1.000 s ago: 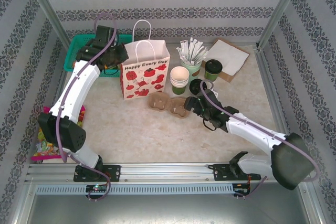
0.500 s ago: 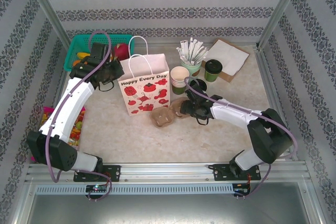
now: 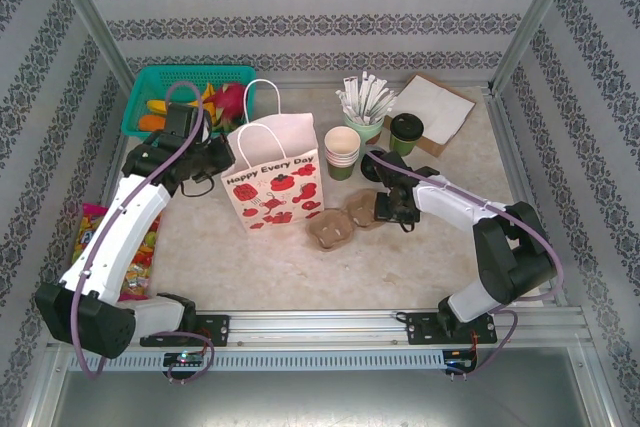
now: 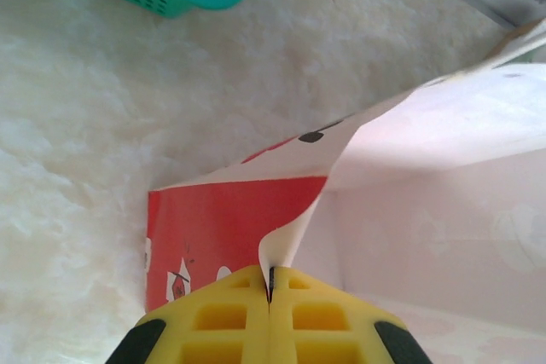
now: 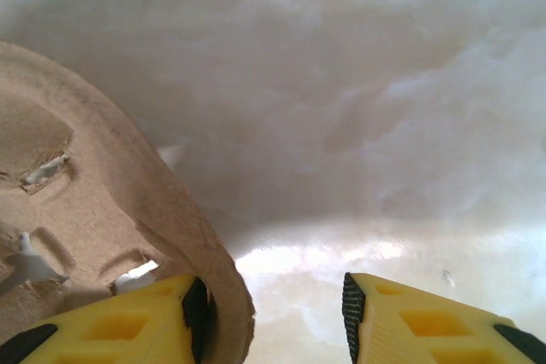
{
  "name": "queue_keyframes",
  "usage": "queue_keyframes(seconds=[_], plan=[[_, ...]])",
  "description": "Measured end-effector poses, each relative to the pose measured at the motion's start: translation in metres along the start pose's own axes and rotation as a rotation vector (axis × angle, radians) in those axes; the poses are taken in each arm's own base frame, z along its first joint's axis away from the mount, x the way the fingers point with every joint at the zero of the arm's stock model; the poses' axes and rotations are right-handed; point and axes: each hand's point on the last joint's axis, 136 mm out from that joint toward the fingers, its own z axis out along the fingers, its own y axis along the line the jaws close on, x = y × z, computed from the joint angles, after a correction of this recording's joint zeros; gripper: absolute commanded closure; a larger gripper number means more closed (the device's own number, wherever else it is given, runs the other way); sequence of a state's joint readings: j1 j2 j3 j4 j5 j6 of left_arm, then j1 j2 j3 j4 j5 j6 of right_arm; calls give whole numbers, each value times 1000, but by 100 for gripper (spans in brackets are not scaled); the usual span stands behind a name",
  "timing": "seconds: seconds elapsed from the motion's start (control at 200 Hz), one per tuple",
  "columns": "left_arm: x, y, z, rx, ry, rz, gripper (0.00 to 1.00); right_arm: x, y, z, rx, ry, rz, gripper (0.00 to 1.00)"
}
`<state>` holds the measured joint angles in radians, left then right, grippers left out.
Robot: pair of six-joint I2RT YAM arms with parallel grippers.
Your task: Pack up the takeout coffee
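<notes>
1. Takeout coffee (image 3: 406, 133): a small green paper cup with a round black plastic lid. It stands upright at the back of the table, at the near left corner of a flat brown-edged paper sheet (image 3: 440, 102), well apart from both grippers.
2. White paper bag (image 3: 272, 177): printed with red fruit and lettering, with looped cord handles. It stands left of centre with its mouth open, and its inner walls are plain and smooth.
3. Left gripper (image 4: 270, 291): yellow ribbed fingers pressed together, pinching the bag's thin top edge on its left side.
4. Right gripper (image 5: 273, 304): fingers spread. The curved rim of a brown moulded-pulp cup carrier (image 5: 77, 185) lies between them, against the left finger.
5. The carrier lies flat near the bag's right front corner; its surface is rough and fibrous, with round wells.
6. Stack of lidless green cups (image 3: 342, 150): cream-lined, standing between bag and coffee.
7. Teal plastic mesh basket (image 3: 185, 97): behind the left gripper.
8. Table (image 3: 450, 257): a pale, mottled, stone-like top.
</notes>
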<state>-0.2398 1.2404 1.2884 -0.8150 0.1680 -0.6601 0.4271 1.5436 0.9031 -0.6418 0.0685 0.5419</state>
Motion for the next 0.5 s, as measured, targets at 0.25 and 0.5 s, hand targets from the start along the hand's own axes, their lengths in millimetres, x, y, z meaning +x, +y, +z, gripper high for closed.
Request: queue_keyframes(seconds=[0.25,0.5], plan=[[31,-25,4,75,88,24,100,3,-34,-11,55,11,72,51],[54,-44,3,113,146,43,100,4,-75,-27,81,-19,140,49]])
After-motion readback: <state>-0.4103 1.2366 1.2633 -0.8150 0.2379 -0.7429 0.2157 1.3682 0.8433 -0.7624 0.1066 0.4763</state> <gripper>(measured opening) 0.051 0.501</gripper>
